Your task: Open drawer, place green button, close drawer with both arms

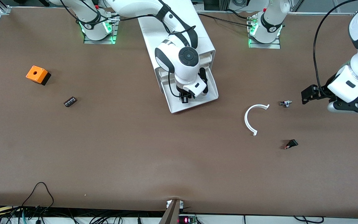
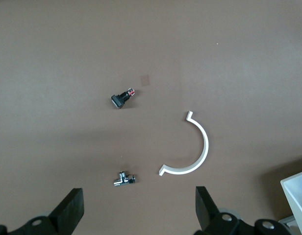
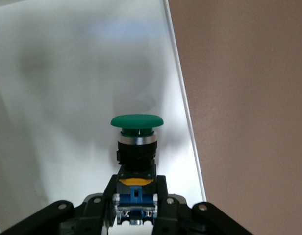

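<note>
brown matting is covering the whole table, with the white cabinet [image 1: 179, 34] standing between my two bases and its drawer [image 1: 208, 99] pulled out toward the front camera.

i am holding the button [image 3: 137, 147] in my right gripper [image 1: 185, 98], fingers clamped on its blue-and-silver base, green cap pointing away from the wrist. the right wrist view is showing the button's long axis running straight out from the fingers, with the drawer's white floor directly under it and the drawer's side rim [image 3: 183, 107] just beside the cap. so the button is sitting over the tray, inside that rim and not over the bare table, and i am judging that the release only needs a short drop straight down, keeping clear of the rim.

my left gripper [image 1: 309, 95] is waiting with fingers spread wide, hanging over the table toward the left arm's end, well apart from the drawer. near it are lying a white curved clip [image 1: 253, 119], a small silver fitting [image 1: 285, 103] and a small black part [image 1: 291, 144]. the right arm is the one at the drawer; the left would have to travel across to help push it shut.
</note>
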{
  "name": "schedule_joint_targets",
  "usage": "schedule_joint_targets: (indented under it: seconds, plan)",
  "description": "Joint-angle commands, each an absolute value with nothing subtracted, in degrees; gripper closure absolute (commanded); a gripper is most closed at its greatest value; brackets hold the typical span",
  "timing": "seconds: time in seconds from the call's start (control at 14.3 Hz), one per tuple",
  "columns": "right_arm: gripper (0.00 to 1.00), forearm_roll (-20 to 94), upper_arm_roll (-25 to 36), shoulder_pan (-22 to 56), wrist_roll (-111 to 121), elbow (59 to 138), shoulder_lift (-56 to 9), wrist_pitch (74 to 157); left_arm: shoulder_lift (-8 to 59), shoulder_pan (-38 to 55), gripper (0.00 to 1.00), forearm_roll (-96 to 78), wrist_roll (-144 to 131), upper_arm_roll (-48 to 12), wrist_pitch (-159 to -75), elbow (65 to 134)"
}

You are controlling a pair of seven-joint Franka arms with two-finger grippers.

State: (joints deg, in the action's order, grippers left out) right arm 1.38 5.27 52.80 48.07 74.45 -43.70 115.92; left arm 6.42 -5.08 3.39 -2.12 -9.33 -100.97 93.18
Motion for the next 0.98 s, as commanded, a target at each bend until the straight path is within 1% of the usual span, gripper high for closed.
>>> schedule_joint_targets:
  seconds: [0.0,0.42,0.63,0.77,0.84,0.91]
  plan:
    - [0.80,1.14,5.19,53.70,49.83,74.00,-43.77,115.93,5.27,-5.45,0.00,2.81,-2.72,-9.84,-100.55,93.70]
    - [0.80,1.14,4.83,54.14,52.38,74.00,-44.38,116.02,5.01,-5.27,0.00,2.81,-1.93,-10.02,-97.12,91.23]
    - [0.80,1.23,4.83,54.05,52.12,74.00,-45.00,116.19,5.01,-5.10,0.00,2.81,-2.37,-10.11,-93.08,89.22]
    - [0.79,1.23,4.83,54.05,52.29,74.09,-45.26,117.68,5.01,-5.10,0.00,2.81,-2.11,-10.28,-92.99,89.12]
    - [0.76,1.14,4.83,54.05,52.29,74.09,-45.26,117.86,5.01,-5.18,0.00,2.81,-2.02,-10.28,-92.99,89.12]
    - [0.69,1.23,4.83,54.05,52.21,74.09,-45.26,117.86,5.01,-5.19,0.00,2.81,-2.02,-10.28,-92.99,89.03]
